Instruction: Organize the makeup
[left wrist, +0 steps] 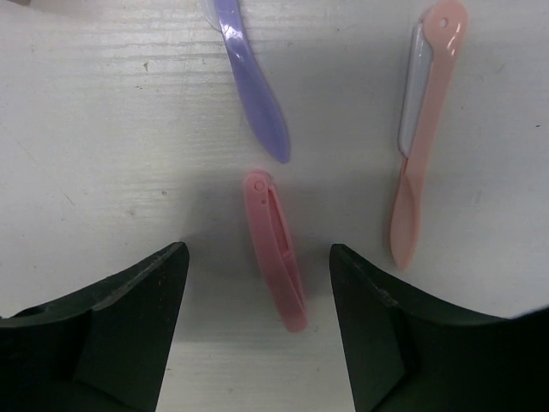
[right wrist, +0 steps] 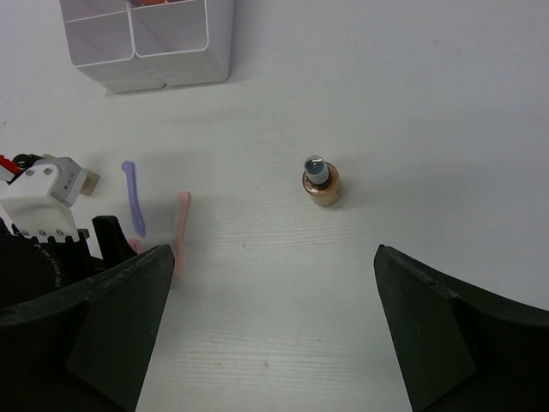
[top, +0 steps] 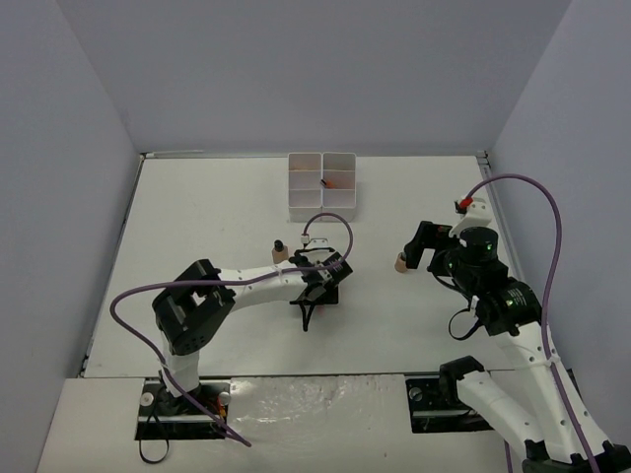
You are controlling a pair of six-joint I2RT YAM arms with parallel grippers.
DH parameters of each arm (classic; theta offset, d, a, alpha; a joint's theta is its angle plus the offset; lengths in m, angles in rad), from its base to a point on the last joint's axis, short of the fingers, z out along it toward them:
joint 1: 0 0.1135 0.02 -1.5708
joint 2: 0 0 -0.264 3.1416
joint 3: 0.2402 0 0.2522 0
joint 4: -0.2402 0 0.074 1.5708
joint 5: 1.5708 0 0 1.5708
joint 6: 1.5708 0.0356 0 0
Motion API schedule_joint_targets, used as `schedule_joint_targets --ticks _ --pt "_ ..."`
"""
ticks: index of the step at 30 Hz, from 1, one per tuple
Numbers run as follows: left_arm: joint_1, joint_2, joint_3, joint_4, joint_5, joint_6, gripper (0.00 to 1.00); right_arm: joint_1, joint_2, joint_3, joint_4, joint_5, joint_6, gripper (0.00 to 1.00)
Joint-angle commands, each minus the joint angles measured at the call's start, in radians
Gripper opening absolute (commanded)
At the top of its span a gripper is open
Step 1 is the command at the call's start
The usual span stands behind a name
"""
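Observation:
In the left wrist view a short pink stick (left wrist: pixel 276 249) lies flat on the white table between the open jaws of my left gripper (left wrist: pixel 257 318), touching neither finger. A purple stick (left wrist: pixel 253 86) lies just beyond it, and a longer peach stick with a white strip (left wrist: pixel 420 137) lies to the right. In the top view my left gripper (top: pixel 317 286) is low over the table's middle. A tan bottle with a black cap (top: pixel 279 249) stands to its left. Another bottle (top: pixel 399 262) stands beside my right gripper (top: pixel 419 246), which is open and empty (right wrist: pixel 273 326).
The white gridded box (top: pixel 322 184) stands at the back centre, with a small red-orange item (top: pixel 330 182) in one compartment. The right wrist view shows the box (right wrist: pixel 150 43), a tan bottle (right wrist: pixel 322 182), the purple stick (right wrist: pixel 131 197) and the peach stick (right wrist: pixel 181 230).

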Motion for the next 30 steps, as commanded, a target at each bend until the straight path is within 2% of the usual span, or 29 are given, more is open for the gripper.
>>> schedule_joint_targets --ticks 1,7,8,13,15,17,19,20,25,30 --pt "-0.007 -0.010 -0.011 0.007 0.022 -0.064 0.47 -0.004 0.012 0.025 0.033 0.021 -0.022 1.00" --pt "-0.019 -0.041 -0.026 -0.004 0.003 -0.070 0.03 -0.005 0.053 0.064 0.033 0.016 -0.048 1.00" --pt "-0.019 -0.050 -0.024 -0.005 -0.002 -0.066 0.00 -0.005 0.057 0.070 0.034 0.014 -0.053 1.00" --pt "-0.018 -0.145 0.023 0.007 -0.086 0.054 0.00 -0.005 0.070 0.095 0.034 0.006 -0.075 1.00" --pt "-0.012 -0.183 0.059 0.025 -0.134 0.171 0.00 -0.005 0.074 0.099 0.034 0.001 -0.079 1.00" --pt "0.006 -0.220 0.100 0.056 -0.173 0.396 0.00 -0.005 0.082 0.101 0.034 -0.008 -0.078 1.00" --pt "0.047 -0.258 0.146 0.122 -0.175 0.539 0.00 -0.005 0.087 0.104 0.034 -0.010 -0.075 1.00" --pt "0.077 -0.268 0.155 0.153 -0.148 0.606 0.00 -0.005 0.088 0.104 0.034 -0.009 -0.073 1.00" --pt "0.330 -0.254 0.199 0.346 0.228 0.973 0.00 -0.005 0.094 0.106 0.039 0.023 -0.063 1.00" --pt "0.484 -0.133 0.377 0.358 0.521 1.213 0.00 -0.005 0.096 0.112 0.040 0.040 -0.065 1.00"
